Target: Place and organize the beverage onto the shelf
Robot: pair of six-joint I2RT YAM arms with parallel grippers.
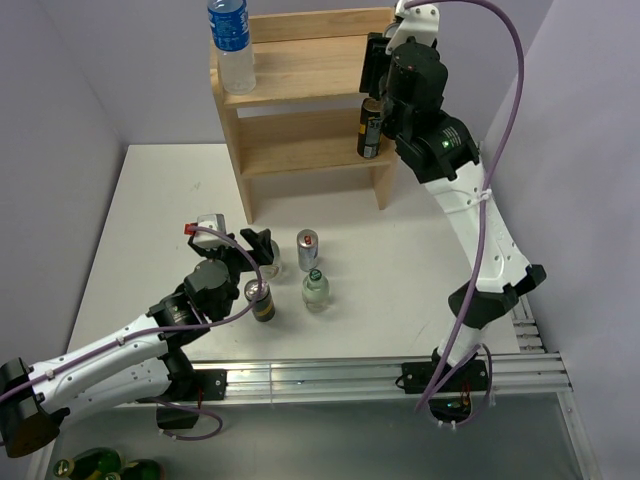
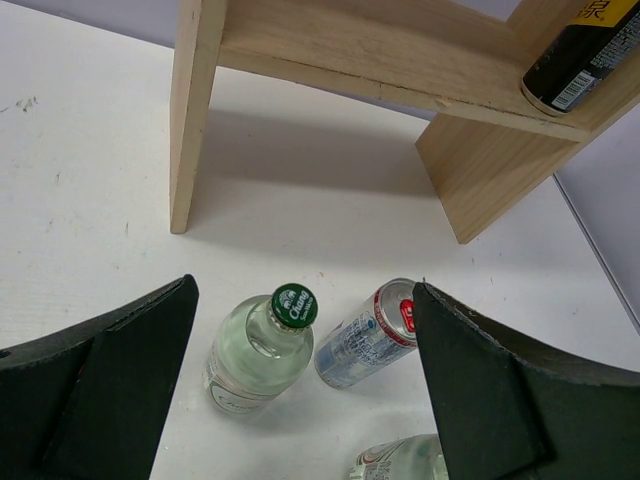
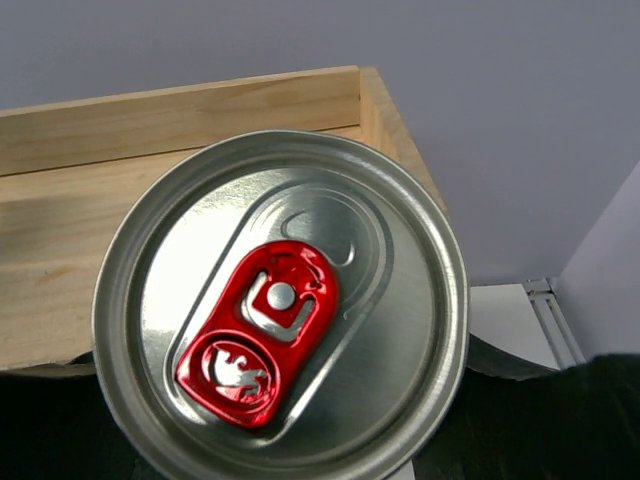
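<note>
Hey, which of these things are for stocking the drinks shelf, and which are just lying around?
Job: shelf, water bottle, black can at lower tier, silver can, green-capped bottle, dark can, clear bottle.
Lying about: green bottles below the near rail, seemingly spare.

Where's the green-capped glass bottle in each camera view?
Top external: green-capped bottle, table centre, before the shelf.
Left wrist: cut off at the bottom edge, below a silver can.
Right wrist: not in view.
Shared landmark: the shelf, seen in all three.
</note>
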